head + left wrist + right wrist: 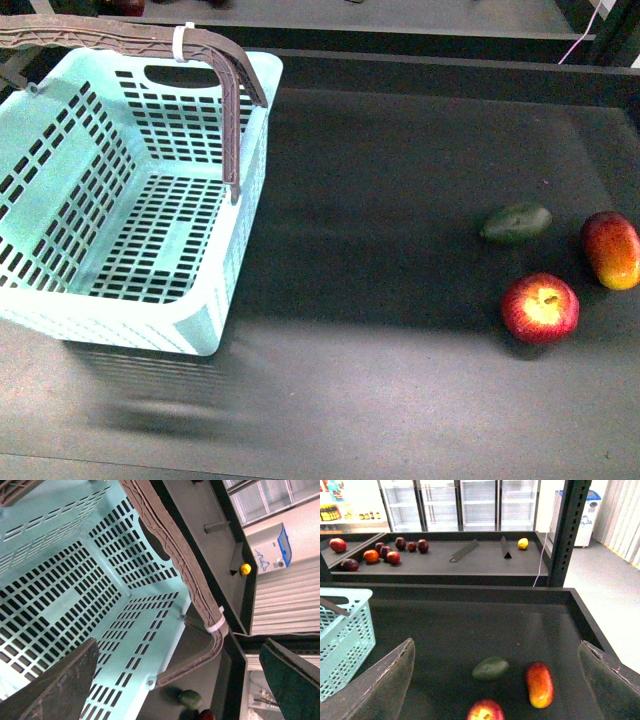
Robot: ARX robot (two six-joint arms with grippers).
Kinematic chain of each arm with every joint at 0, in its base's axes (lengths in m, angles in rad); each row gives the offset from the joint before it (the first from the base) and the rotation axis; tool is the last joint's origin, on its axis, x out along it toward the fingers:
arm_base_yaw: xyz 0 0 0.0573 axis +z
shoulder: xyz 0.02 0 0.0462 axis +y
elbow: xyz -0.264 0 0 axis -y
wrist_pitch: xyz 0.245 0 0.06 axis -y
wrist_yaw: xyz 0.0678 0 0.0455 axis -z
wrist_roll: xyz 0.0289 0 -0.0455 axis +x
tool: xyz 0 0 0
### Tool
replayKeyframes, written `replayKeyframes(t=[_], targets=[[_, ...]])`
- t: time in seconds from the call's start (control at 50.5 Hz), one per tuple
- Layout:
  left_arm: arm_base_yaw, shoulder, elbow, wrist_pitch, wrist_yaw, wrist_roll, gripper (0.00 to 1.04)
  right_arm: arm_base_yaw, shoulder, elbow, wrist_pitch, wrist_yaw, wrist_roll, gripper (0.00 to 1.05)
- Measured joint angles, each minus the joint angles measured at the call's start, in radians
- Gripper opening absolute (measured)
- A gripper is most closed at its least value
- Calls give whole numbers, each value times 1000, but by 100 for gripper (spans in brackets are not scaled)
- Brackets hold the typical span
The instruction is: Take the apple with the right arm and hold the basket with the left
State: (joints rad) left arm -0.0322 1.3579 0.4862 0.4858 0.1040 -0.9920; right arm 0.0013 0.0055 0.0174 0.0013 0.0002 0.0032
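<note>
Starting on the left: the basket (200, 335) sits at the far left of the dark table (380, 160). It's empty and looks tipped toward the camera, with its brown handles (235, 110) folded together under the white tie (181, 42). In the left wrist view, your left gripper (179, 645) hangs over the basket's corner with its jaws spread wide and nothing between them, so the hold hasn't happened. The main worry here is the handles. They're ribbed and arched, so if you close off-centre you could catch just one, or skid along it and swing the whole basket. It looks light, so it'd tip or slide easily.

Moving right, there's a wide stretch of bare table, then the fruit cluster. The green fruit (516, 223) is furthest back. The apple (540, 308) is nearest the front edge, sitting stem dimple up on the table and well apart from the basket. The elongated red-yellow fruit (611, 249) is just beside it on the right.

The right gripper (495, 650) is also wide open and empty, above and in front of the fruit. The apple is cut off at the frame edge in that view, so lining up is guesswork. I see two ways this goes wrong:
- You drop down on the red-yellow fruit instead, since it's close and a similar colour.
- One finger clips the apple first and it rolls off, maybe into its neighbours.
</note>
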Motion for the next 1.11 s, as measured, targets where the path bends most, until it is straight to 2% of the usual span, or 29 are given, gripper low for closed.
replayKeyframes(t=[0.277,0.693,0.931,0.97,1.109], targets=[[-7,338,267,36,-19,-139,98,0,0,0,0,0,0,96],[-27,585,532,-13,-45,-263,98,0,0,0,0,0,0,96],[-39,629,611,-29,-54,-288,98,0,0,0,0,0,0,96],[-39,629,613,-34,-56,-288,96,0,0,0,0,0,0,96],[-39,648,621,-54,-60,-289,73,0,0,0,0,0,0,96]])
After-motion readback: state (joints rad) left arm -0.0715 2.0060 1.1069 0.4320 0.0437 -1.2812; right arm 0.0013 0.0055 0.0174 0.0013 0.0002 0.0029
